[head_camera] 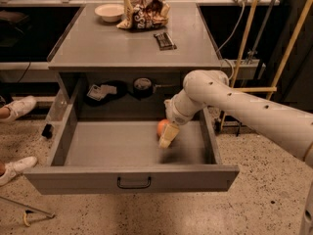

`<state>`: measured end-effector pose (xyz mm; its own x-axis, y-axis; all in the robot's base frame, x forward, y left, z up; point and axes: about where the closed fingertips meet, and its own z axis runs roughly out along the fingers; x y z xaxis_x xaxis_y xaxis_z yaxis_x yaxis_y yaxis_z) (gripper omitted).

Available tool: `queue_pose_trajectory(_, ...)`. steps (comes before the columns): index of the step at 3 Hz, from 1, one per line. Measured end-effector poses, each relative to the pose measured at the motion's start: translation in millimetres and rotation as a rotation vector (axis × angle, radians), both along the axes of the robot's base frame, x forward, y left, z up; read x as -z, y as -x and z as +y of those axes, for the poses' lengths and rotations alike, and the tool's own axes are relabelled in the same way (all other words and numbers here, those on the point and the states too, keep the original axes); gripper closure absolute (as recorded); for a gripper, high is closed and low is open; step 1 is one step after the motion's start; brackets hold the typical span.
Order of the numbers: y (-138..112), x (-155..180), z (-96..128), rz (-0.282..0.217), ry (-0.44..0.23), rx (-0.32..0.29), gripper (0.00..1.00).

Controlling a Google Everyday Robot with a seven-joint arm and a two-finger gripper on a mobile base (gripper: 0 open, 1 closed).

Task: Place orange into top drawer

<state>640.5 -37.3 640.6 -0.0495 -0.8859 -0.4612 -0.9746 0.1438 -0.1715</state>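
Note:
The top drawer (pixel 112 150) is pulled wide open below the grey table, and its front panel carries a small dark handle (pixel 133 182). Over the drawer's right half my white arm reaches down from the right. My gripper (pixel 165 132) is inside the drawer, close above its floor. The orange (pixel 161 126) rests on the drawer floor, partly hidden by one cream finger (pixel 169 135) in front. The gripper is wide open.
On the tabletop (pixel 112 48) stand a white bowl (pixel 109 11), a snack bag (pixel 144 11) and a dark bar (pixel 165 39). Dark items (pixel 143 86) lie on the shelf behind the drawer. White shoes (pixel 17 106) are at the left. Yellow poles (pixel 288 48) and cables stand at the right.

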Motion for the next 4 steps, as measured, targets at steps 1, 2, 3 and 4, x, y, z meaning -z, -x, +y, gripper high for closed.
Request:
queue_pose_trajectory(1, 14, -28, -6, 0.002, 0.019, 0.068, 0.0)
queue_pose_trajectory(2, 48, -94, -25, -0.033, 0.029, 0.229, 0.0)
queue_pose_trajectory(3, 86, -163, -47, -0.091, 0.028, 0.41, 0.0)
queue_pose_trajectory(4, 139, -223, -70, -0.166, -0.008, 0.591, 0.0)
